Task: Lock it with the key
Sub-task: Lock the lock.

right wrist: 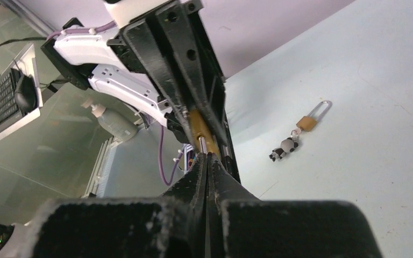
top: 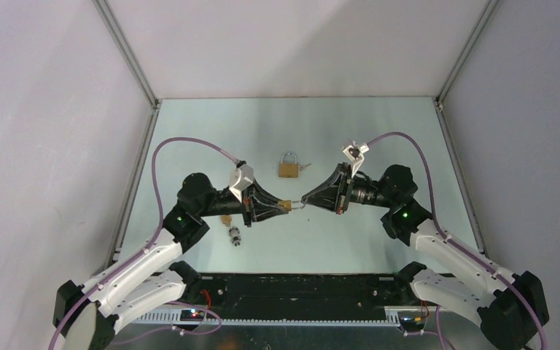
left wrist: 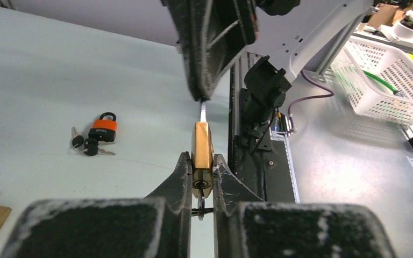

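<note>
My left gripper (top: 284,206) is shut on a brass padlock (left wrist: 201,145) and holds it above the table, between the two arms. A key (left wrist: 200,198) on a small ring sits in the keyhole at the lock's near end, between my left fingers (left wrist: 178,177). The steel shackle (left wrist: 202,112) points away into my right gripper (top: 305,201), which is shut on it. In the right wrist view my right gripper (right wrist: 207,157) is pressed together on the shackle (right wrist: 200,143), with the brass body (right wrist: 196,124) just beyond.
A second brass padlock (top: 287,168) with a key lies on the table behind the grippers. A small toy charm (top: 235,235) lies near the left arm. An orange-and-black padlock (left wrist: 103,128) with keys and a long-shackle brass padlock (right wrist: 307,120) also lie on the table.
</note>
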Tool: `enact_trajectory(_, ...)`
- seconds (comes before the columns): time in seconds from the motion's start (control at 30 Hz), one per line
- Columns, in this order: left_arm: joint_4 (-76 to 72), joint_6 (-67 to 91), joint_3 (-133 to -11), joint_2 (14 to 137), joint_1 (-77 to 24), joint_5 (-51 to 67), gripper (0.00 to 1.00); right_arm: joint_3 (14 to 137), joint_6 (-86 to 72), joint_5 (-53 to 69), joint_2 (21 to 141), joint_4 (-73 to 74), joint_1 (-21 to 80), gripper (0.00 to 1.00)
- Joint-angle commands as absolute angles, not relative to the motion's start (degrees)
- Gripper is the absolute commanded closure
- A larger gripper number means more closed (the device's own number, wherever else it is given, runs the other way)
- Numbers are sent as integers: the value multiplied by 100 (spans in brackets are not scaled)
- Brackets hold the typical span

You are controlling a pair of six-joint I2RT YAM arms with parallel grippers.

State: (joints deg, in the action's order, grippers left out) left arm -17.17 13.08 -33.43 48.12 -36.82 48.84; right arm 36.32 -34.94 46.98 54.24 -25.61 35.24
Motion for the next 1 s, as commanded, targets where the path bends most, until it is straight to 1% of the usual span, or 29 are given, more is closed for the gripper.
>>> enact_trajectory(0.0, -2092, 1348, -3590, 4737, -3661, 4535, 100, 3735, -3163, 4836, 5287, -2518, 3745, 100)
enact_trajectory(0.13, -2091, 1362, -3598, 4722, -3665, 4631, 100, 3738, -3027, 4615, 5198, -2328, 3781, 99)
enact_trajectory(0.2, -2092, 1362, -3593, 4699, -3661, 4683, 100, 3735, -2970, 4426, 5102, -2221, 3774, 89)
enact_trajectory(0.23, -2087, 1362, -3594, 4682, -3664, 4726, 100, 3735, -2953, 4277, 5061, -2133, 3778, 80)
enact_trajectory(0.27, -2088, 1362, -3590, 4679, -3664, 4740, 100, 3735, -2918, 4195, 4979, -2095, 3779, 76)
enact_trajectory(0.3, -2086, 1362, -3588, 4661, -3665, 4775, 100, 3735, -2896, 4052, 4937, -2011, 3777, 67)
enact_trajectory(0.37, -2076, 1369, -3586, 4651, -3658, 4808, 100, 3732, -2780, 3824, 4807, -1865, 3784, 59)
enact_trajectory(0.43, -2057, 1378, -3586, 4638, -3664, 4820, 100, 3728, -2582, 3656, 4694, -1694, 3783, 55)
enact_trajectory(0.5, -2037, 1409, -3593, 4638, -3659, 4829, 100, 3681, -2348, 3633, 4594, -1594, 3764, 54)
enact_trajectory(0.6, -1985, 1488, -3634, 4656, -3665, 4886, 100, 3586, -1720, 3993, 4399, -1528, 3761, 54)
enact_trajectory(0.8, -1857, 1756, -3775, 4719, -3664, 5237, 100, 3259, -263, 4615, 3965, -1438, 3894, 57)
enact_trajectory(0.97, -1828, 1922, -3811, 4687, -3664, 5434, 100, 3209, 259, 4954, 4001, -1701, 4037, 58)
